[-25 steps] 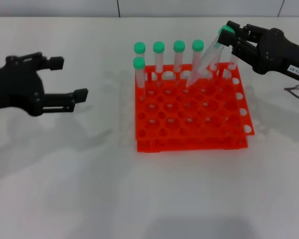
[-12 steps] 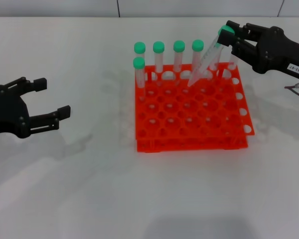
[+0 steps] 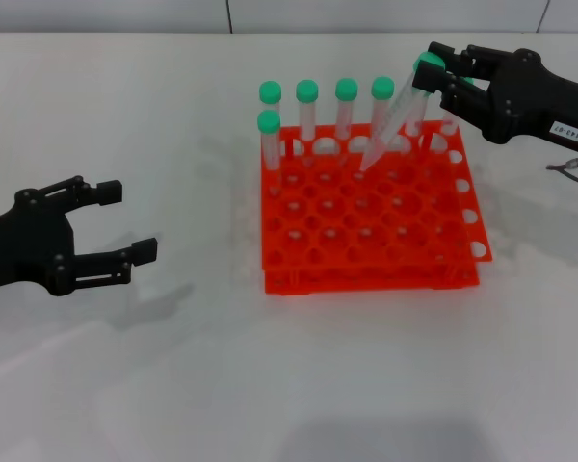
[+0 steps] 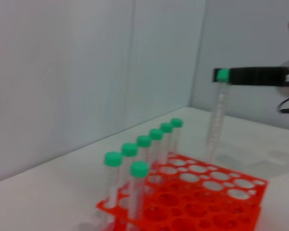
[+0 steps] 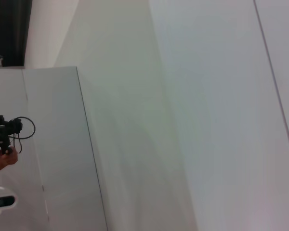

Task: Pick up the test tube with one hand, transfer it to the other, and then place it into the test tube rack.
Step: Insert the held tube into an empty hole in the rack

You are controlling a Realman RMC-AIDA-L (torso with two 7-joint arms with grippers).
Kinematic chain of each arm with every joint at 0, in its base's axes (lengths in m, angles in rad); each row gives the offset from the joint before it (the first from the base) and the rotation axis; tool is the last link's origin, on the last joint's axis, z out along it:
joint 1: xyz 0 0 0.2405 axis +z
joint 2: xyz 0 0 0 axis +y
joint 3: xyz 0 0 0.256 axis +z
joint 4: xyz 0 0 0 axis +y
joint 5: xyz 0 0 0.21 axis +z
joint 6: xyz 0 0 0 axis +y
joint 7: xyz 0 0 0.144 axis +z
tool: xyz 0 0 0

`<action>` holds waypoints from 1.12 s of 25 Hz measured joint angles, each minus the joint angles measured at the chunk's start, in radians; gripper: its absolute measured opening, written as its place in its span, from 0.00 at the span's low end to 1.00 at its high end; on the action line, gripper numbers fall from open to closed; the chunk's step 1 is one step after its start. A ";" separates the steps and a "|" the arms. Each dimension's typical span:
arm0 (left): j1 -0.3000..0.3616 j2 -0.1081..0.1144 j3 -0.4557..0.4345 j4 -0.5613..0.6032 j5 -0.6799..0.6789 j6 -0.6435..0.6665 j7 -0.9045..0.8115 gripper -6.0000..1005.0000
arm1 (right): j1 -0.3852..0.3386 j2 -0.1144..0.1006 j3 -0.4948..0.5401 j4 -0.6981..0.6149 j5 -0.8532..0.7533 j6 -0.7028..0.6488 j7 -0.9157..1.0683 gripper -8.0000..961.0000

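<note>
My right gripper (image 3: 441, 69) pinches the round green cap of the slim clear test tube (image 3: 393, 112), slanted with its tip at the orange, hole-gridded test tube rack (image 3: 371, 214), while my left gripper (image 3: 127, 221) hangs spread over the smooth white counter (image 3: 289, 375).

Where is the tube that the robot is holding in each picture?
Head view: the test tube leans over the back right of the test tube rack, held by the right gripper.
Left wrist view: test tube at upper right.
Right wrist view: not in it.
Shared landmark: the orange rack.
</note>
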 joint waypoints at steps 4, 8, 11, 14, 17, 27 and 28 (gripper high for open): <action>-0.026 0.015 -0.019 -0.042 0.006 0.016 0.015 0.89 | 0.000 0.000 -0.007 -0.009 -0.001 0.002 0.002 0.27; -0.034 0.015 -0.021 -0.042 0.025 0.024 0.018 0.89 | -0.001 0.000 -0.018 -0.014 -0.001 0.002 0.004 0.27; -0.035 0.015 -0.023 -0.039 0.036 0.024 0.018 0.89 | 0.000 0.000 -0.028 -0.030 -0.001 0.001 0.011 0.27; -0.029 0.014 -0.028 -0.031 0.040 0.021 0.022 0.89 | -0.001 0.000 -0.055 -0.071 -0.001 0.001 0.034 0.27; -0.023 0.009 -0.046 -0.028 0.043 0.019 0.035 0.89 | -0.001 0.000 -0.070 -0.121 -0.012 0.002 0.067 0.27; -0.009 0.003 -0.051 -0.028 0.046 -0.003 0.055 0.89 | 0.038 0.009 -0.095 -0.264 -0.085 0.103 0.171 0.27; -0.008 0.003 -0.051 -0.028 0.046 -0.005 0.056 0.89 | 0.047 0.010 -0.108 -0.266 -0.084 0.130 0.182 0.27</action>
